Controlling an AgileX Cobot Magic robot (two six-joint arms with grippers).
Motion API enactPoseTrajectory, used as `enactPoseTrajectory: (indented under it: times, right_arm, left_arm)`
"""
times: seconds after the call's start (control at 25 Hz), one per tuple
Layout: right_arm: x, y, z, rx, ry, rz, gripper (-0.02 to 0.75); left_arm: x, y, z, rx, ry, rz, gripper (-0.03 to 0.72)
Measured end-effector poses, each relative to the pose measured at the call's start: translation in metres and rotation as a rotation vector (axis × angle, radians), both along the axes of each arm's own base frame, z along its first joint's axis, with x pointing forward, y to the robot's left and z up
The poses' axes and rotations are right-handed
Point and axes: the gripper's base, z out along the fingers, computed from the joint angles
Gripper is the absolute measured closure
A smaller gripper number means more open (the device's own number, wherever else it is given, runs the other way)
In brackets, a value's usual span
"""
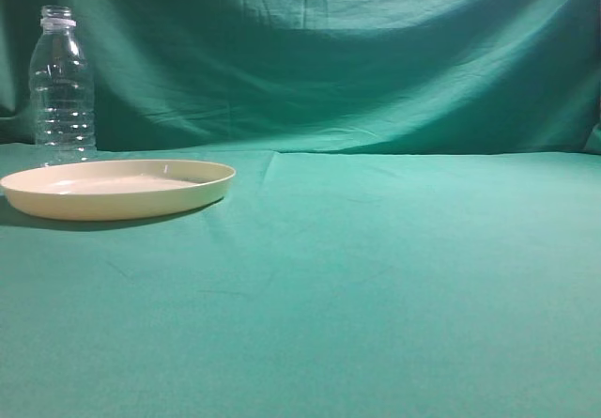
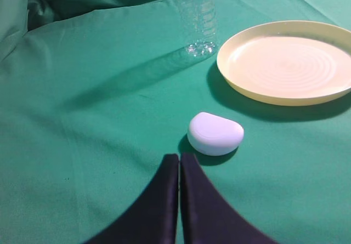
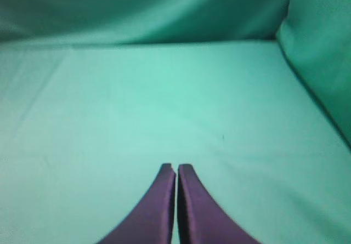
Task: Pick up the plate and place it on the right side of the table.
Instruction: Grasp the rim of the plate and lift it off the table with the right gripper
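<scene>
Exterior view: the plate [image 1: 117, 189] sits flat on the desk [image 1: 376, 286], far left, just in front of a clear bottle [image 1: 62, 85]. Neither arm shows here. To the right of the plate the green cloth lies bare to the edge of the view.

Left wrist view: the left gripper [image 2: 179, 162] hangs low over the cloth, jaws pressed together, holding nothing. The plate [image 2: 288, 62] lies ahead and to its right, apart from it. A small white rounded object [image 2: 215, 134] sits between gripper and plate, just beside the fingertips. The bottle [image 2: 197, 19] stands left of the plate, close to the rim.

Right wrist view: the right gripper [image 3: 176, 172] is closed and empty over bare cloth; no plate in view.

Judgement: approach not begun. Open the jaws first, pass around the white object, take the near rim clear of the bottle, and pinch the low rim firmly, since a shallow plate may tilt.
</scene>
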Motion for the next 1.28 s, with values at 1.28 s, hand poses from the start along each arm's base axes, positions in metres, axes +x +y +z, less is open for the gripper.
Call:
enactPoseTrajectory:
  times: [1.28]
  right_arm:
    - [0.226, 0.224, -0.008, -0.301, 0.699, 0.59, 0.738]
  left_arm:
    - [0.0, 0.0, 0.0, 0.0, 0.0, 0.0, 0.688]
